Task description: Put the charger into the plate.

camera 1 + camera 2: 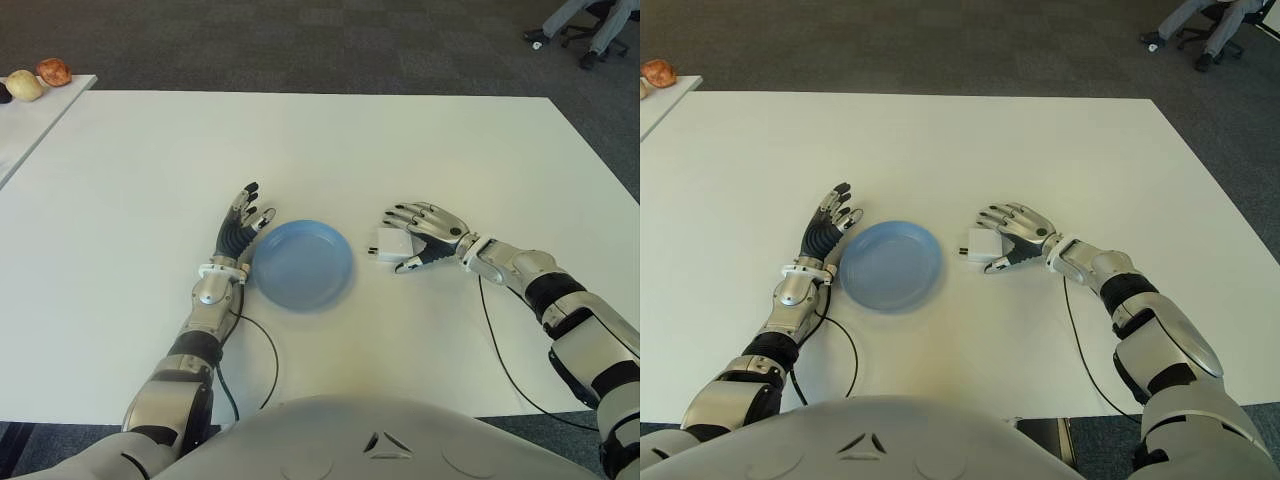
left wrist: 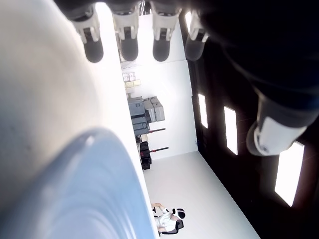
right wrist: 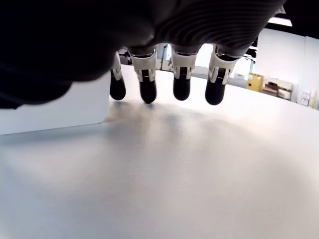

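White and boxy, the charger [image 1: 393, 243] lies on the desk [image 1: 330, 140] right of centre in the head views, just beside the blue plate [image 1: 302, 264] but not in it. The right hand [image 1: 425, 236] arches over its far side with fingers spread, touching or nearly so, not yet gripping. The left hand [image 1: 240, 228] shows open at the plate's left edge. Grasp, carry and drop all seem left to do.
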